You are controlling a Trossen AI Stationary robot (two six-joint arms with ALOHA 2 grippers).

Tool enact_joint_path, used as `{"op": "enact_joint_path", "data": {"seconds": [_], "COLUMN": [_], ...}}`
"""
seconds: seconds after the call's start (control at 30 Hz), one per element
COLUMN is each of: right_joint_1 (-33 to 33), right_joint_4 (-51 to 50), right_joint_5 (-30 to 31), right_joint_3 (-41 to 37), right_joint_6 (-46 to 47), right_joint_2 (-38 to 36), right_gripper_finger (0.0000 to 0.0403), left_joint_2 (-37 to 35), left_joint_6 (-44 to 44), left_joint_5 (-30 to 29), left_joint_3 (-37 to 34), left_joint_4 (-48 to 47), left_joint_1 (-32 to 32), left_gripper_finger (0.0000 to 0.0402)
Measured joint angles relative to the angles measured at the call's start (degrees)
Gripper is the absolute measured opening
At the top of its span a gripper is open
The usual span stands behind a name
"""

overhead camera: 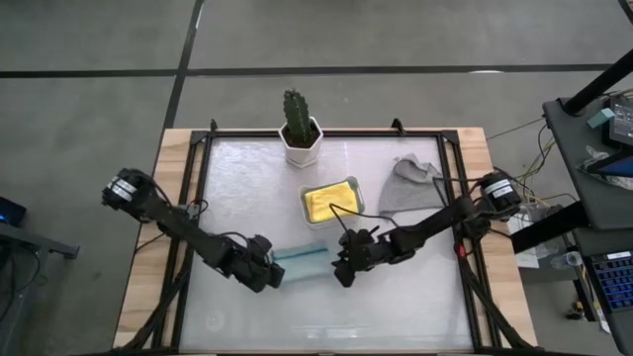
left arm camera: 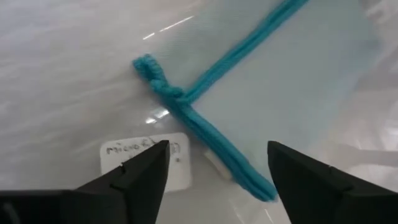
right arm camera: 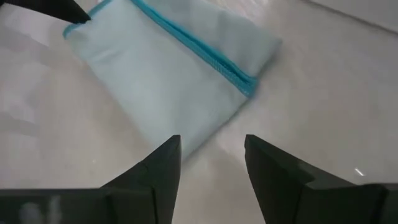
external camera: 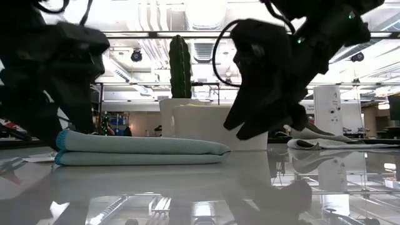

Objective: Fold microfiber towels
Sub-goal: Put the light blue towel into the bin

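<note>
Pale teal towel [overhead camera: 300,263] folded flat near table's front centre, between both arms; left gripper [left arm camera: 214,171] fingers apart over its bound corner; right gripper [right arm camera: 211,165] likewise apart, just off opposite edge, probably to square the fold.

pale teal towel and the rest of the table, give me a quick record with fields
pale teal towel: folded, flat on the table between both hands
left hand: open, at the towel's left end
right hand: open, off the towel's right end, not touching
yellow towel: folded, in the white tray
grey towel: unfolded, crumpled, right of the tray
cactus pot: far edge
</note>
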Motion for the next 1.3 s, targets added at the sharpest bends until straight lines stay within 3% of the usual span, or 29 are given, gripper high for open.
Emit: {"op": "enact_joint_path", "data": {"seconds": [0.27,0.67,0.97,1.3], "right_joint_1": [-1.0,-1.1,-1.0,-1.2], "right_joint_4": [3.5,5.3,9.8,14.8], "right_joint_5": [1.1,4.5,4.4,2.9], "right_joint_3": [0.0,-0.5,-1.1,-1.1], "right_joint_6": [0.8,0.7,2.3,2.2], "right_joint_2": [2.7,2.7,6.6,8.1], "right_gripper_finger": [0.0169,0.0169,0.0169,0.0161], "left_joint_2": [2.5,5.7,6.1,8.6], "left_joint_6": [0.2,0.0,0.4,1.8], "left_joint_5": [-3.2,-4.9,-8.6,-11.5], "left_joint_3": [0.0,0.1,0.1,0.0], "left_joint_4": [3.1,5.2,6.7,10.2], "left_joint_1": [0.1,0.6,0.7,0.7], "left_gripper_finger": [0.0260,0.0218,0.0166,0.0075]}}
